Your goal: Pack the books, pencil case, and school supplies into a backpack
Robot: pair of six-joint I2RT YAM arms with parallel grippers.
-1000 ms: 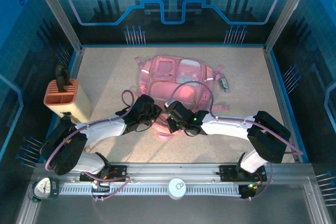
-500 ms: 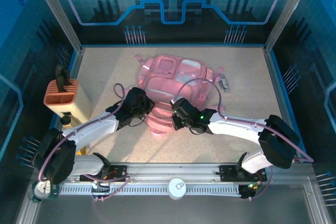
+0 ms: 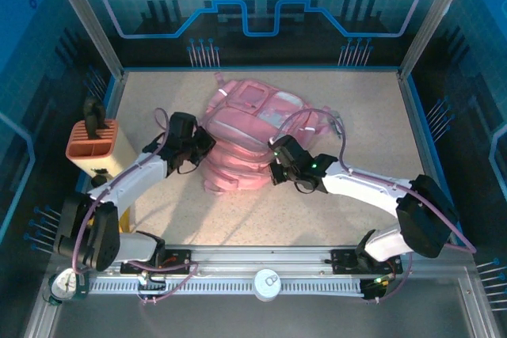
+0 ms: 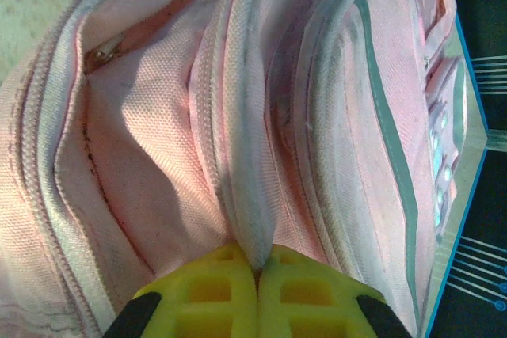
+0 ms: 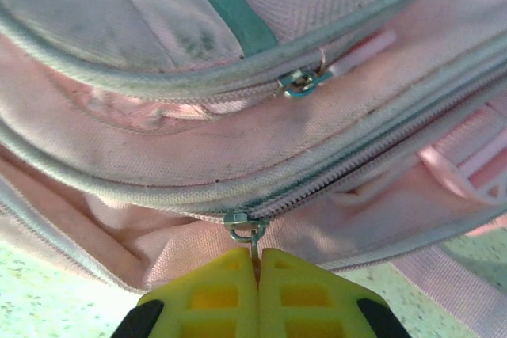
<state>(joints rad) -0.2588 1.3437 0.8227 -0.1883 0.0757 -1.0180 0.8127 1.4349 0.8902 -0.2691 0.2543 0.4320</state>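
Observation:
The pink backpack lies on the table at mid-back, its zip pockets facing up. My left gripper sits at its left side and is shut on a pale fold of the backpack's zip edge; the yellow fingertips press together with the fabric pinched between them. My right gripper is at the backpack's near right edge, shut on the metal zipper pull just below the slider. The pocket beside the slider gapes open. The books and the pencil case are out of view.
An orange slotted holder on a cream box stands at the left edge with a black item sticking up from it. A small dark object lies just right of the backpack. Aluminium frame posts flank the table.
My left gripper has closed on the backpack's edge and moved left and away. My right gripper has moved away and to the right with the zipper pull. The backpack's near side has shifted leftward.

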